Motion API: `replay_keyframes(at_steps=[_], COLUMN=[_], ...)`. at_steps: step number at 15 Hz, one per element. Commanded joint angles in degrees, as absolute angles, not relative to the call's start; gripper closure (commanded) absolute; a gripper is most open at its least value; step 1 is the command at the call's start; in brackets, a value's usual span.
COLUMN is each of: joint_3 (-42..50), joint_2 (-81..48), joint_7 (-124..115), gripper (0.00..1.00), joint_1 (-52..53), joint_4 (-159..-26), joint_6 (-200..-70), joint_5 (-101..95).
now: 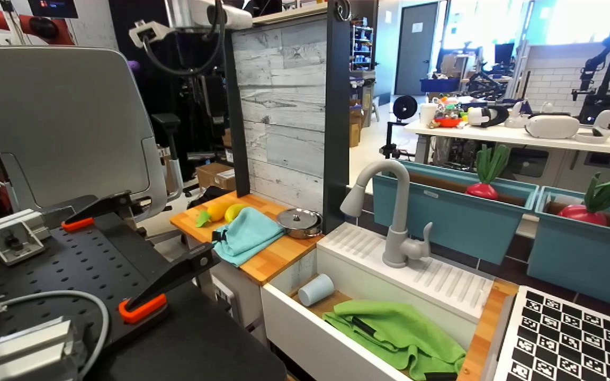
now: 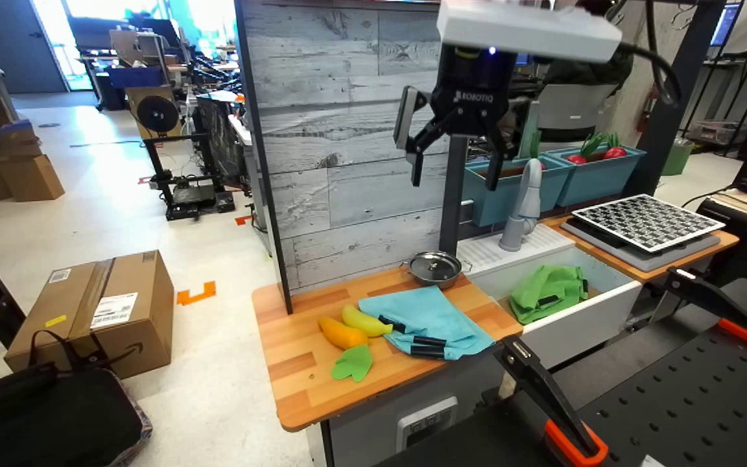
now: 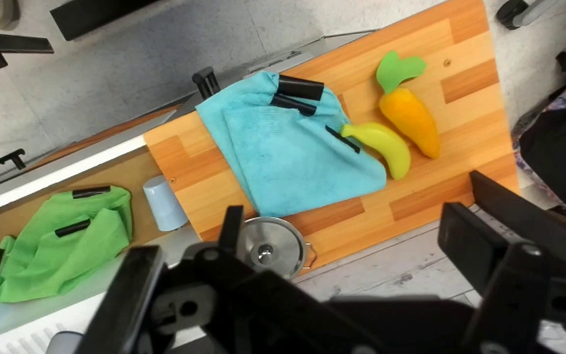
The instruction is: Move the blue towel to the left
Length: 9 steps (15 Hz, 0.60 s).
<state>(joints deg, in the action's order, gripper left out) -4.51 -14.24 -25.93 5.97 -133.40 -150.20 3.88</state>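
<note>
Gripper (image 2: 454,180) hangs well above the wooden counter (image 2: 312,395), fingers (image 2: 416,172) spread wide, unclenched, well apart from everything below; next down, blue towel (image 3: 302,152) lies loosely folded on the counter, black strips (image 3: 300,87) showing, reaching the front edge; toy banana (image 3: 386,141) touches its side away from the sink (image 1: 294,333); toy carrot (image 3: 410,118) just beside banana; lidded pot (image 3: 283,241) just beside towel, toward the grey panel (image 2: 360,214); in the sink, crumpled green towel (image 3: 91,255) plus light-blue cup (image 3: 165,204) on its side; farther off, grey faucet (image 1: 401,211), teal planters (image 1: 442,222); beyond them, white headset (image 1: 552,127) on a white table (image 1: 469,132).
</note>
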Motion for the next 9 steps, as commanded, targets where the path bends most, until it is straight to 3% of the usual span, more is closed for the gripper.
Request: replay_keyframes(at_steps=[1, 9], joint_3=[-2.68, -4.17], joint_2=[-22.92, -39.03], joint_7=[-24.74, -24.45], gripper=[0.00, 0.00], joint_1=[6.26, 3.81], joint_4=[-130.84, -123.37], joint_6=[-157.12, -165.64], joint_5=[5.41, 14.84])
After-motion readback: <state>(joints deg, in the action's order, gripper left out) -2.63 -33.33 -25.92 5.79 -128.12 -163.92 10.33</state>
